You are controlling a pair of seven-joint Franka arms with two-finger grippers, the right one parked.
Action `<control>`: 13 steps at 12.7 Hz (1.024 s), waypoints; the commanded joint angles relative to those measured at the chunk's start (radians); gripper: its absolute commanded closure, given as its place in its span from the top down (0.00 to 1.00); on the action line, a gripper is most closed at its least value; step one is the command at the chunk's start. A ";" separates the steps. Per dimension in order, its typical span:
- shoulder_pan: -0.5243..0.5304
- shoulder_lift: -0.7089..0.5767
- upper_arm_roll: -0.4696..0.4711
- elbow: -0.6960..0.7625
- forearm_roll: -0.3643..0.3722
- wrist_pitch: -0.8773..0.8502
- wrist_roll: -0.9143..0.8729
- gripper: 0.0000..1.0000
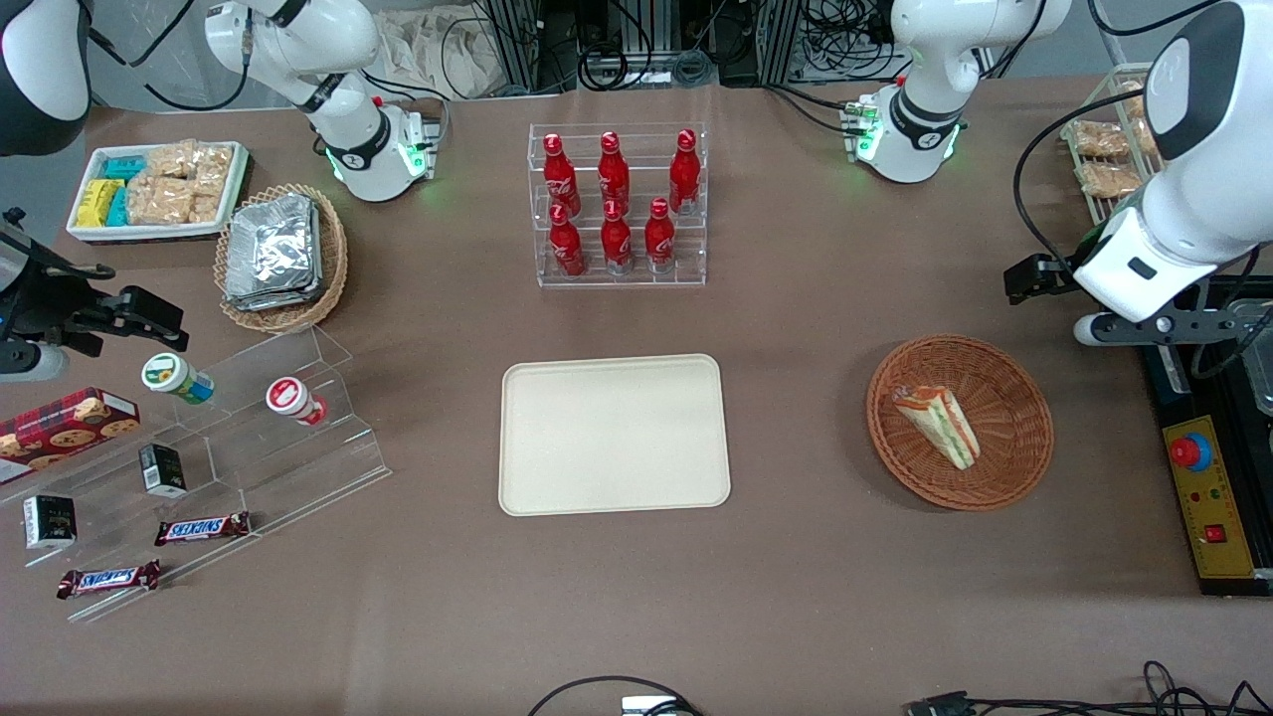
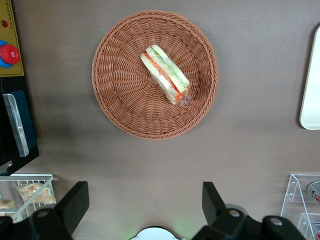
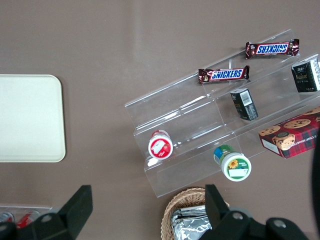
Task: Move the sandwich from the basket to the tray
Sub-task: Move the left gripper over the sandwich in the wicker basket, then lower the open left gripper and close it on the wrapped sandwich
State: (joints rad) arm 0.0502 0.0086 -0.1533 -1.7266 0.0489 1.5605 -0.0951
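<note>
The sandwich [image 1: 939,426] [image 2: 165,74], a clear-wrapped white-bread wedge with green and red-orange filling, lies on its side in the round reddish-brown basket [image 1: 1014,467] [image 2: 120,100]. The cream tray [image 1: 614,435] [image 2: 312,85] lies flat and bare beside the basket, toward the parked arm's end. My gripper [image 1: 1069,283] [image 2: 145,205] hangs high above the table, a little farther from the front camera than the basket. It is open, its black fingers [image 2: 75,202] spread wide with only bare table between them.
An acrylic rack of red bottles [image 1: 619,204] stands farther from the front camera than the tray. A yellow box with a red stop button [image 1: 1205,497] and a wire rack of snack packets [image 1: 1106,159] sit at the working arm's end. Snack shelves [image 1: 209,467] lie toward the parked arm's end.
</note>
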 commanded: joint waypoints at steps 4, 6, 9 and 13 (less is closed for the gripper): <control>0.020 0.171 0.000 0.136 0.019 0.009 -0.070 1.00; 0.040 0.235 -0.002 0.162 -0.009 0.012 -0.214 1.00; 0.042 0.327 -0.003 0.159 -0.020 0.067 -0.450 1.00; 0.036 0.434 -0.005 0.156 -0.072 0.130 -0.649 1.00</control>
State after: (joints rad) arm 0.0857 0.3943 -0.1525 -1.6040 -0.0008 1.6863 -0.6739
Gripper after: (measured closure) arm 0.000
